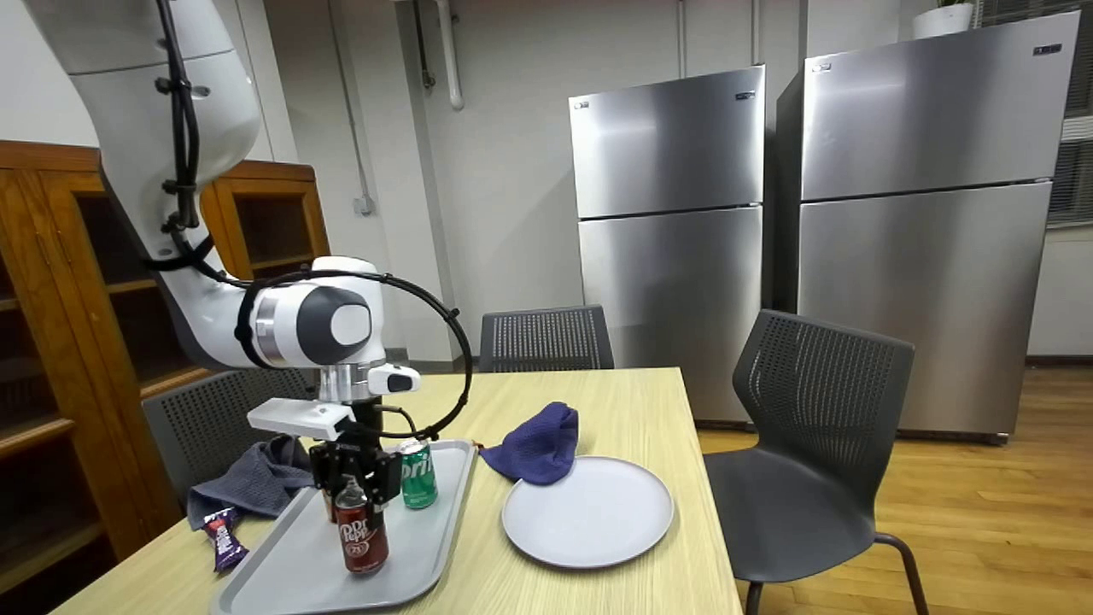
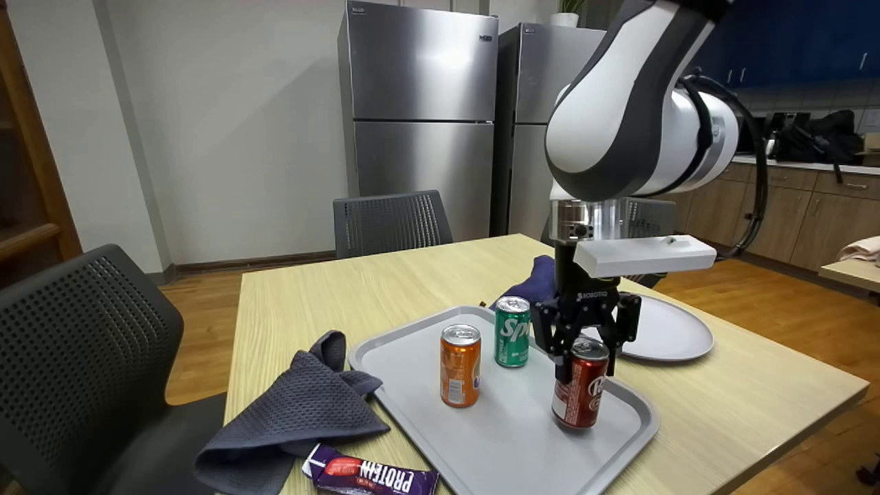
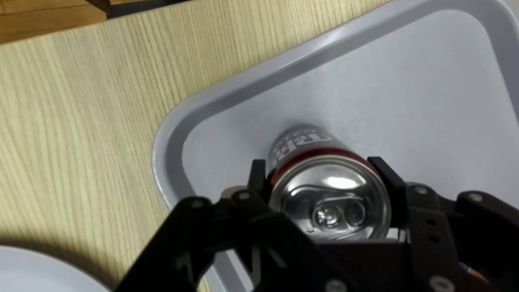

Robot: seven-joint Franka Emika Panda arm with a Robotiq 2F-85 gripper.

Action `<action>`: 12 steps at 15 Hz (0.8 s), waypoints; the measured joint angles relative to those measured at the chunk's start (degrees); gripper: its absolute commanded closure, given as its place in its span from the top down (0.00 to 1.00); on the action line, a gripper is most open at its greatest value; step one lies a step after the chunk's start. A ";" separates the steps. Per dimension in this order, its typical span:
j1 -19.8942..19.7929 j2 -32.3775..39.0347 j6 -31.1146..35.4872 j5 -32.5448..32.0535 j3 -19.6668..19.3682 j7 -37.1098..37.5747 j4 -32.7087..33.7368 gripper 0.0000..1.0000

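A red Dr Pepper can (image 1: 363, 547) is on or just above a grey tray (image 1: 452, 512), leaning slightly in an exterior view (image 2: 581, 397). My gripper (image 2: 588, 366) points down with one finger on each side of the can's upper part. In the wrist view the gripper (image 3: 320, 174) has both black fingers against the can's rim (image 3: 336, 174), so it is shut on it. Whether the can's base touches the tray is hard to tell. A green Sprite can (image 2: 512, 337) and an orange can (image 2: 460, 368) stand upright on the tray.
A grey plate (image 1: 589, 512) lies beside the tray, with a blue cloth (image 1: 542, 444) at its edge. A dark grey cloth (image 2: 309, 399) and a purple protein bar (image 2: 371, 474) lie on the tray's other side. Chairs (image 1: 803, 427) stand around the table (image 1: 598, 384).
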 measured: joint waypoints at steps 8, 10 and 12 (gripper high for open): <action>0.00 0.98 0.47 0.01 -0.03 1.71 0.39 1.00; 0.00 0.92 0.21 0.02 -0.04 1.71 0.48 1.00; -0.04 0.54 -0.29 0.02 -0.11 1.71 0.57 1.00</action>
